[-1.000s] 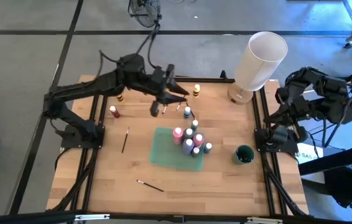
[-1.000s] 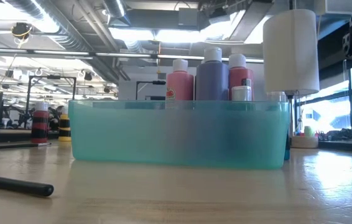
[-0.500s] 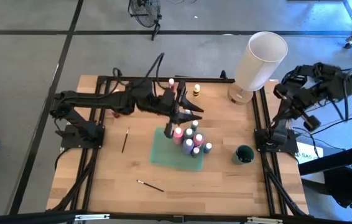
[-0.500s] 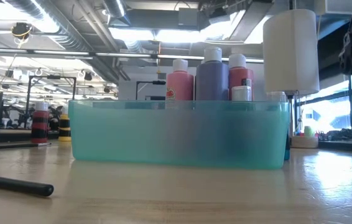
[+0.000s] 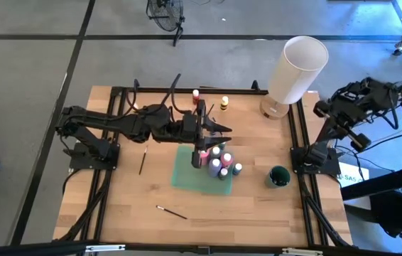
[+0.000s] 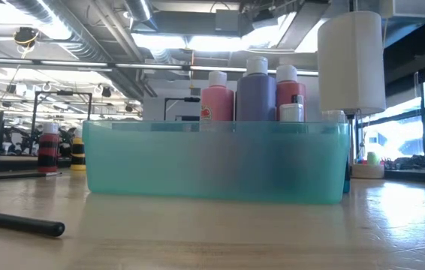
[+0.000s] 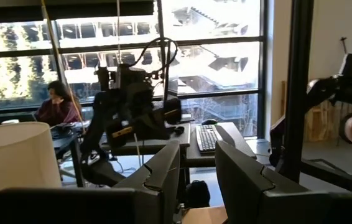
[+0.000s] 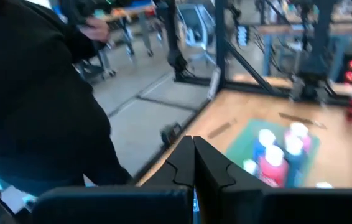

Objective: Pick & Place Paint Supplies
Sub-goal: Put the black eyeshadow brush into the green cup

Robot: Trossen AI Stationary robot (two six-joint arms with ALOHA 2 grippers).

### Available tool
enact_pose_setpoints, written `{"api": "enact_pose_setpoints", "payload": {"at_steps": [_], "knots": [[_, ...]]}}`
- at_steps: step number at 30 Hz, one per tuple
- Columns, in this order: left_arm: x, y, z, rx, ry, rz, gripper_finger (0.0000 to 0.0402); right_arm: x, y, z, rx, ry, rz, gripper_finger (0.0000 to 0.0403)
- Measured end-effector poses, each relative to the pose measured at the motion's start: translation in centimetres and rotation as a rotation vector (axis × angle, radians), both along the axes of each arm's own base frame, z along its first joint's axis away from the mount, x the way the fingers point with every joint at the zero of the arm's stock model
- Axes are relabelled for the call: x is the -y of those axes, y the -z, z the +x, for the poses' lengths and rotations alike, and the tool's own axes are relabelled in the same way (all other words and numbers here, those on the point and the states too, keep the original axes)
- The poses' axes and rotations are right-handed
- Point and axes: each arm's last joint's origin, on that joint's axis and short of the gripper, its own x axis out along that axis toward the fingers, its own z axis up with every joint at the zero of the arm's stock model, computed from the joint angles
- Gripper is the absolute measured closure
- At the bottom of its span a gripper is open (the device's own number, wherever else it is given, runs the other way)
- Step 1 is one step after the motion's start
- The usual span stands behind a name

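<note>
Now the left gripper [image 5: 199,159] is empty and part open, above the green tray [image 5: 184,176] (right gripper [image 8: 193,163] shut, parked aside); lowering is judged next.

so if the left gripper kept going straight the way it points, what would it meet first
Probably the right arm: the left gripper points sideways over the bottles standing in the green tray, nearest the pink bottle. Height is unclear.
</note>
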Motion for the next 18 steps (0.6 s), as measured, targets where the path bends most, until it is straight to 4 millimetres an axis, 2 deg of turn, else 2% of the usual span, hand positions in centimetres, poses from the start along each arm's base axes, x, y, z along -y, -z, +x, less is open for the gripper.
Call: {"api": "enact_pose_setpoints", "payload": {"at_steps": [11, 18], "knots": [[0.1, 0.1, 0.0, -0.009, -0.008, -0.001, 0.0304, -3.0, 4.2, 0.9, 0.153, -0.052, 0.132, 0.0403], [-0.3, 0.4, 0.1, -0.037, -0.009, 0.034, 0.0304, -5.0, 6.6, 2.4, 0.213, -0.020, 0.155, 0.0403]]}}
